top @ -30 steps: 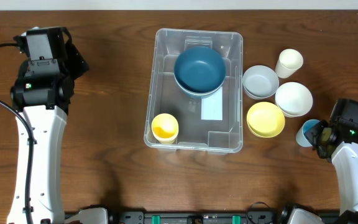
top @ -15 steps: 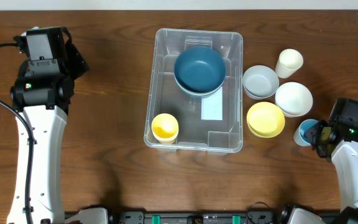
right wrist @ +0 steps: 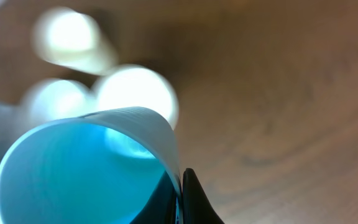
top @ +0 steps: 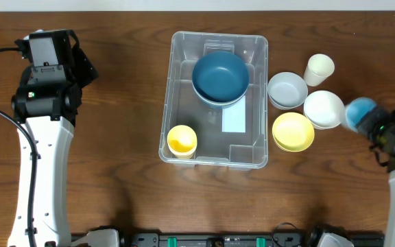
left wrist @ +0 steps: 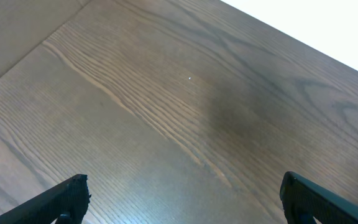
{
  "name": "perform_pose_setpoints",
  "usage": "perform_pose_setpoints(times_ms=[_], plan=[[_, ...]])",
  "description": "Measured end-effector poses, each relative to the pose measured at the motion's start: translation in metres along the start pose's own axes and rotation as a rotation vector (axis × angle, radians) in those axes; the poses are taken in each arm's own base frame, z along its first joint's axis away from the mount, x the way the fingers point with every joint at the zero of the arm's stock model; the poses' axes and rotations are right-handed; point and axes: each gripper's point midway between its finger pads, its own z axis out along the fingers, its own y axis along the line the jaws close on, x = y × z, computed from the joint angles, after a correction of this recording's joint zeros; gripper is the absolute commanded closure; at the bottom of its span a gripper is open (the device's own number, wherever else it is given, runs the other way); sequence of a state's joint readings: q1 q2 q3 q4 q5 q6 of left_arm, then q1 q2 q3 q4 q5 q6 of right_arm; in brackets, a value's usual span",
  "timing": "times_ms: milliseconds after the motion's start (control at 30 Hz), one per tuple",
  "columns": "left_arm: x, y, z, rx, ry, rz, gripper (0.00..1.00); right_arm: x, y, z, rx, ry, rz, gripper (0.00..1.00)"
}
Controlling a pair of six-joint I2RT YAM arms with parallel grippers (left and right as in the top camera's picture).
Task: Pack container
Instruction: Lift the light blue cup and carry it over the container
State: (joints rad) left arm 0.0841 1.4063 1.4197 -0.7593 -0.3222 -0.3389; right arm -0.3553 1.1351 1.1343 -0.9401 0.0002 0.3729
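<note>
The container (top: 172, 96), a large clear bin with a white label (top: 234, 120) on its bottom, stands mid-table. Inside it are a dark blue bowl (top: 219, 77) at the far end and a yellow cup (top: 182, 140) in the near left corner. My right gripper (top: 371, 123) is shut on the wall of a light blue cup (top: 359, 112), held off the table to the right of the bowls. In the right wrist view the gripper (right wrist: 180, 194) pinches the cup (right wrist: 73, 174) by its rim, one finger inside. My left gripper (left wrist: 188, 199) is open over bare wood at the far left (top: 81, 65).
Right of the container stand a grey bowl (top: 287, 90), a white bowl (top: 324, 108), a yellow bowl (top: 293, 131) and a cream cup (top: 319, 69). The table's far edge shows in the left wrist view.
My right gripper has closed on the blue cup's wall and lifted it off the table, carrying it away from the front edge and slightly right. The left arm has not moved.
</note>
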Motion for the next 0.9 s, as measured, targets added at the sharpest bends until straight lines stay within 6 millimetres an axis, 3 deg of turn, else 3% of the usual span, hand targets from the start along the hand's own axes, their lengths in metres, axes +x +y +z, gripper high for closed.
perform_pose_setpoints(times_ms=[67,167,267,400,500,600,767,900], plan=[[0.000,0.000,0.000,0.000,0.000,0.000,0.02,-0.010,0.027,-0.020,-0.086,-0.023,-0.068,0.99],[0.000,0.000,0.000,0.000,0.000,0.000,0.02,-0.008,0.078,-0.046,-0.218,-0.030,-0.233,0.99],[0.000,0.000,0.000,0.000,0.000,0.000,0.02,0.008,0.130,-0.063,-0.342,-0.020,-0.399,0.99],[0.000,0.000,0.000,0.000,0.000,0.000,0.02,0.037,0.191,-0.070,-0.440,-0.008,-0.590,0.99],[0.000,0.000,0.000,0.000,0.001,0.000,0.02,0.067,0.234,-0.066,-0.482,0.011,-0.725,0.99],[0.000,0.000,0.000,0.000,0.000,0.000,0.02,0.099,0.265,-0.052,-0.479,0.041,-0.838,0.99],[0.000,0.000,0.000,0.000,0.000,0.000,0.02,0.145,0.301,-0.018,-0.448,0.079,-0.972,0.99],[0.000,0.000,0.000,0.000,0.000,0.000,0.02,0.168,0.314,0.004,-0.429,0.097,-1.034,0.99]])
